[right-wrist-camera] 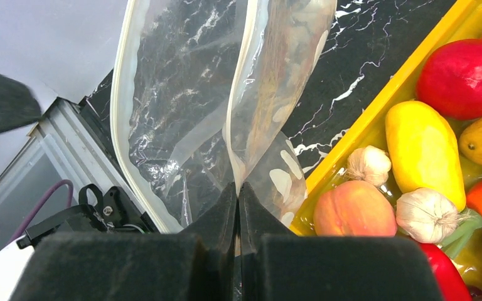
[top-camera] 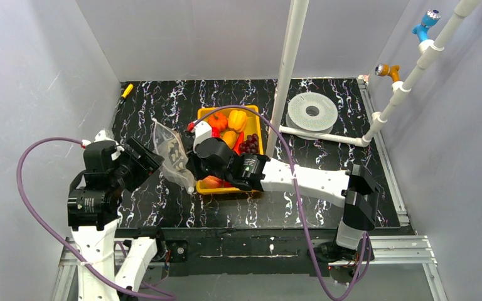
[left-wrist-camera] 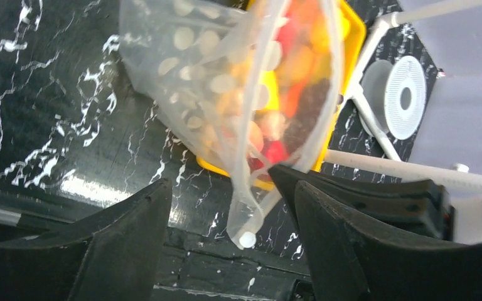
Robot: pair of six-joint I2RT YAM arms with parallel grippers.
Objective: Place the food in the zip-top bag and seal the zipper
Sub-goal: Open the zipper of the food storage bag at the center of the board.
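So: bag pinched by one arm only, nothing loaded yet

Saw the right gripper [right-wrist-camera: 238, 187] with jaws clenched on one lip of the zip-top bag [top-camera: 168, 150], the film squeezed flat between them. On the left gripper [left-wrist-camera: 226, 182] the jaws were released and spread wide. A loose corner of the bag dangled between them, touching neither as far as I could tell. The bag hung between the two arms, just left of the yellow tray [right-wrist-camera: 370, 135], over the desk [top-camera: 238, 213]. Its mouth gaped and the zipper [right-wrist-camera: 118, 106] was unpressed, its strips well apart. All the food [top-camera: 233, 128] I could see sat in the tray: red, yellow and orange pieces, garlic bulbs, grapes. Pale oval spots showed on the bag; print or contents, couldn't tell.

Risks, my read:
- A single pinch on slick film could let the bag slide out of the right jaws once any weight dropped in.
- With the left jaws gripping nothing, the far lip had no support. The mouth could fold shut and a fruit would bounce off onto the desk.
- If the left jaws closed on the dangling corner rather than the lip, that would tilt the bag, not open it.
- Round glossy pieces could squirt out of a grip.
- The bag was so near the tray wall that it might snag there.
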